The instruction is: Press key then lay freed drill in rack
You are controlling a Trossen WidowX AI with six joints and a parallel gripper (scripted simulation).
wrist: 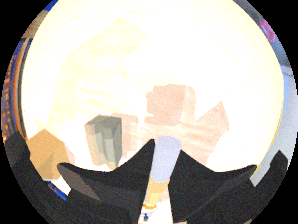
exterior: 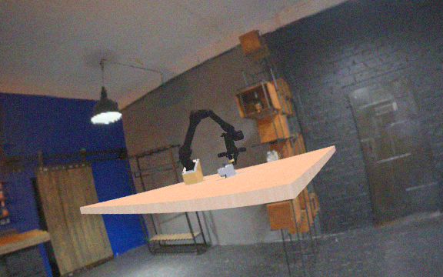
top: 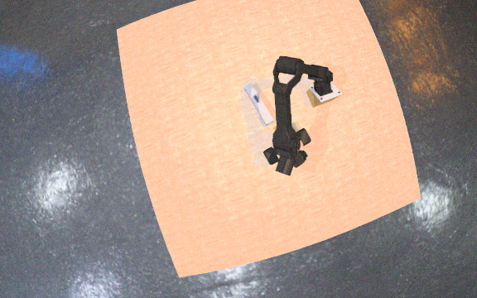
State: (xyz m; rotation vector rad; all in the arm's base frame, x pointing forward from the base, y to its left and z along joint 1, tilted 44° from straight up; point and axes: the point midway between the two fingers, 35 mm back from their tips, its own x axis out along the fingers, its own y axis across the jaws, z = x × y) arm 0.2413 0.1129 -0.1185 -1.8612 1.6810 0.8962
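- Honestly, no readable text anywhere: no labels, brand names, numbers or signs in any of the three views.
- The pale rack [top: 258,103] on the bench [top: 205,199] has a small dark mark on it, way too blurry to call lettering.
- Bottles on the back shelves [exterior: 278,111] are just smudges of colour.

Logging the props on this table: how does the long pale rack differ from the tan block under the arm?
The rack is pale grey-blue, long, narrow and low; the block is tan, short and boxy. The rack lies apart from the arm; the block carries the arm's white base plate. Both rest on the table.
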